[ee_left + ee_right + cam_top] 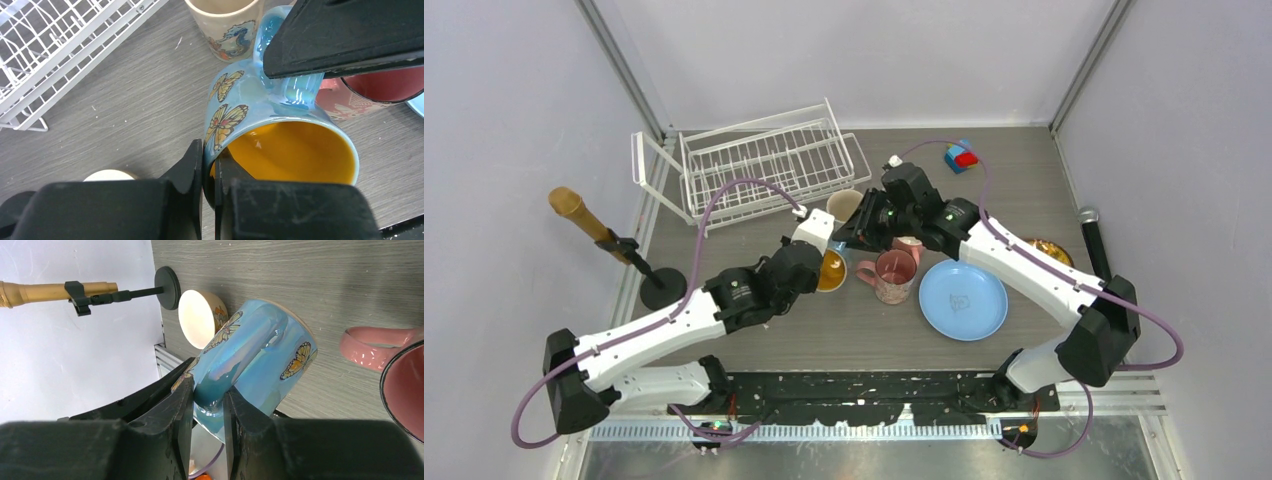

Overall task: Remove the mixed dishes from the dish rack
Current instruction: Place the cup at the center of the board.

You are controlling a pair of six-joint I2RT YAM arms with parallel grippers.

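The teal mug [260, 105], with butterflies outside and yellow inside, is tipped on its side between both grippers. My left gripper [209, 155] is shut on its rim, one finger inside and one outside. My right gripper [208, 390] is shut on the mug's handle [250, 352]; its finger [350, 40] shows over the handle in the left wrist view. In the top view the mug [832, 270] sits between the left gripper [824, 262] and the right gripper [851, 238]. The white wire dish rack [764, 165] stands empty at the back left.
A cream mug [844, 205], two pink mugs [889, 275] [911, 247], a light-blue plate [962, 300] and a yellow plate [1049, 250] are on the table. A second cream mug stands beside the teal mug. Microphones [584, 220] [1092, 240] stand at both sides, toy blocks [961, 156] at the back.
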